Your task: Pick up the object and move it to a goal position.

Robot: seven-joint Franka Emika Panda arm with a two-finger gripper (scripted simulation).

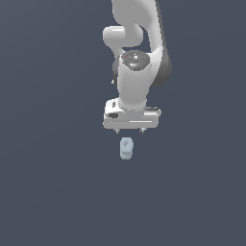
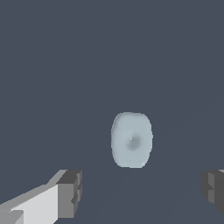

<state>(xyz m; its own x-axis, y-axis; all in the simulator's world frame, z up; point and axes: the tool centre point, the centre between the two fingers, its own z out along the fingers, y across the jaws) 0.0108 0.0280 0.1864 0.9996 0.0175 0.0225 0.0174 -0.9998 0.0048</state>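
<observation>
The object (image 1: 126, 148) is a small pale blue-grey stubby piece lying on the dark floor, just in front of the arm. In the wrist view the object (image 2: 131, 139) shows as a rounded oval with a faint dimple at its middle. My gripper (image 1: 129, 130) hangs directly above and slightly behind it, apart from it. The gripper (image 2: 142, 192) is open, its dark fingertips (image 2: 71, 193) spread wide, wider than the object, with nothing between them.
The white arm (image 1: 137, 53) rises behind the gripper to the top of the exterior view. A plain dark grey surface (image 1: 48, 182) lies all around.
</observation>
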